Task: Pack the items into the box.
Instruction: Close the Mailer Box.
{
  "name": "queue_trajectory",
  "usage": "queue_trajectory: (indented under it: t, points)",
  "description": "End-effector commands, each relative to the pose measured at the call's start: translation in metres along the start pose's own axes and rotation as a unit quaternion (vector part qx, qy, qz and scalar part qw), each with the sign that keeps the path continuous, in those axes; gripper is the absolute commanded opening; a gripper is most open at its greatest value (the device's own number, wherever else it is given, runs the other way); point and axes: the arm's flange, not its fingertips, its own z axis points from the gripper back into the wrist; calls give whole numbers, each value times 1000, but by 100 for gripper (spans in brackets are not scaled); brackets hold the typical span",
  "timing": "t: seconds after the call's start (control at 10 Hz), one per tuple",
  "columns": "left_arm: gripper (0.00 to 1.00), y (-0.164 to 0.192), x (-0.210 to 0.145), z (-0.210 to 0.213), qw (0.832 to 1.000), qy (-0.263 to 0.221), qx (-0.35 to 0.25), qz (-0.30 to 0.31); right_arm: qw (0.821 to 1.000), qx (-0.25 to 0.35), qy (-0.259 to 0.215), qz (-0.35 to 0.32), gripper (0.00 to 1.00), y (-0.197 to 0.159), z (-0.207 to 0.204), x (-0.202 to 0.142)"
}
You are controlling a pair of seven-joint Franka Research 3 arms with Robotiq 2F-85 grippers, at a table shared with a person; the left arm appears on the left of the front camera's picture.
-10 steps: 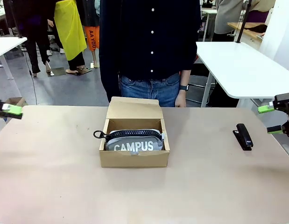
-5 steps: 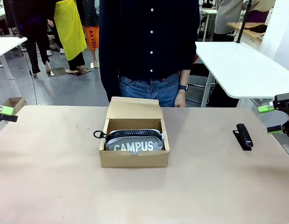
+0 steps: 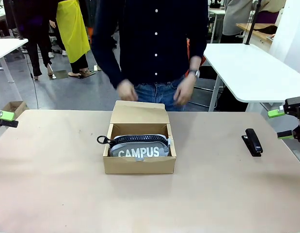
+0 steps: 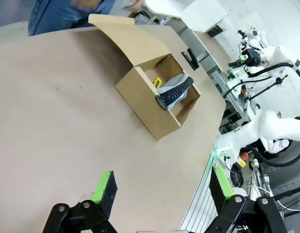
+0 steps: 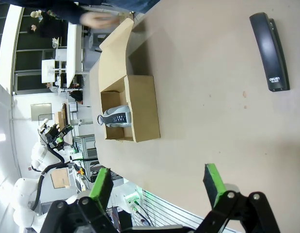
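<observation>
The brown cardboard box (image 3: 140,165) stands mid-table with its flap lid (image 3: 139,112) raised toward the person. The grey "CAMPUS" pouch (image 3: 138,148) lies inside, its ring pull (image 3: 102,140) hanging over the left wall. In the left wrist view a yellow piece (image 4: 157,81) shows in the box (image 4: 145,104) beside the pouch (image 4: 176,90); it looks like the knife. My left gripper (image 3: 3,119) (image 4: 162,187) is open at the table's far left edge. My right gripper (image 3: 281,124) (image 5: 157,184) is open at the far right edge. Both are far from the box (image 5: 142,111).
A black stapler (image 3: 252,141) (image 5: 270,51) lies on the table right of the box, near my right gripper. The person stands behind the box with both blurred hands (image 3: 126,90) just above the lid. White tables stand beyond.
The person's hands have come up from the sides to just above the box lid. My left gripper drew back slightly to the left edge. The right gripper has not moved.
</observation>
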Motion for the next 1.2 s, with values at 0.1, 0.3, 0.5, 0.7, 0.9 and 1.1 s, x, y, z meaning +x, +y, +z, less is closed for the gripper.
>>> queue_trajectory:
  t: [0.1,0.3,0.5,0.7,0.9,1.1]
  points:
    - [100,-2,-2,-2,1000,-7,5,0,1000,-2,5,10,100,-2,3,0]
    - [100,-2,-2,-2,1000,-7,5,0,1000,-2,5,10,100,-2,3,0]
    - [100,-2,-2,-2,1000,-7,5,0,1000,-2,5,10,100,-2,3,0]
    - [100,-2,-2,-2,1000,-7,5,0,1000,-2,5,10,100,-2,3,0]
    - [100,-2,-2,-2,1000,-7,5,0,1000,-2,5,10,100,-2,3,0]
    - [100,-2,-2,-2,1000,-7,5,0,1000,-2,5,10,100,-2,3,0]
